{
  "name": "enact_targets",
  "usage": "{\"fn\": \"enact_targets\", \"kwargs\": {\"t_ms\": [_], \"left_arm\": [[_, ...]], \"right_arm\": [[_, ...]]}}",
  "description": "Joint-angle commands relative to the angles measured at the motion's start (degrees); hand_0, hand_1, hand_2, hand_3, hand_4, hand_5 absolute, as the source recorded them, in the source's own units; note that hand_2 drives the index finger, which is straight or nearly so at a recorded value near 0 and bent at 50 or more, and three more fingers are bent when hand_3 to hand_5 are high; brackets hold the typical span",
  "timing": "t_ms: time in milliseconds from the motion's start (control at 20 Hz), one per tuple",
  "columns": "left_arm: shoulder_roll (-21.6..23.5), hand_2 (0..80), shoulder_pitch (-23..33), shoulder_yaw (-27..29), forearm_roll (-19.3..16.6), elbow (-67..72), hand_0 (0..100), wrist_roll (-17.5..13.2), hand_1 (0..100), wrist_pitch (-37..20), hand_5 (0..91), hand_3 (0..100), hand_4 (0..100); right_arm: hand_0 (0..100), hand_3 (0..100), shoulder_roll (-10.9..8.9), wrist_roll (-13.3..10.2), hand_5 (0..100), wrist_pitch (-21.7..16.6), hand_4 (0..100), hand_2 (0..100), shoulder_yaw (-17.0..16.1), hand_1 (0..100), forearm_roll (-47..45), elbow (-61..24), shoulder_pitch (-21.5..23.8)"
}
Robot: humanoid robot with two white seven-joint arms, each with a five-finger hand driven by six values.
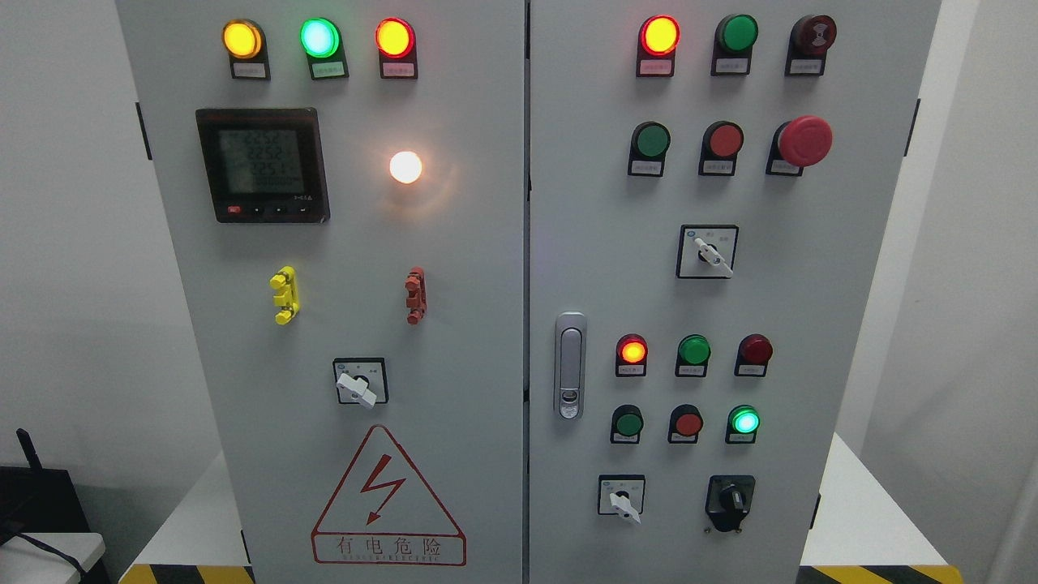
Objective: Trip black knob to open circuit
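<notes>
The black knob (pixel 731 500) sits at the lower right of the grey cabinet's right door (pixel 811 324), on a black base with its handle standing upright. Neither of my hands shows in the head view, and nothing touches the knob.
A white selector switch (pixel 622 499) is left of the knob. Above are rows of indicator lamps and push buttons, a red mushroom stop button (pixel 803 141) and a door latch (pixel 570 365). The left door carries a meter (pixel 263 165) and a warning triangle (pixel 388 499).
</notes>
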Motion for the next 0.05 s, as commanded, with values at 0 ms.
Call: {"fn": "enact_targets", "kwargs": {"t_ms": [0], "left_arm": [[0.0,0.0,-0.4,0.0,-1.8,0.0,12,0.0,39,0.0,0.0,0,0]], "right_arm": [[0,18,-2.34,0.2,22,0.4,21,0,-0.5,13,-1.6,-2.9,0.1]]}}
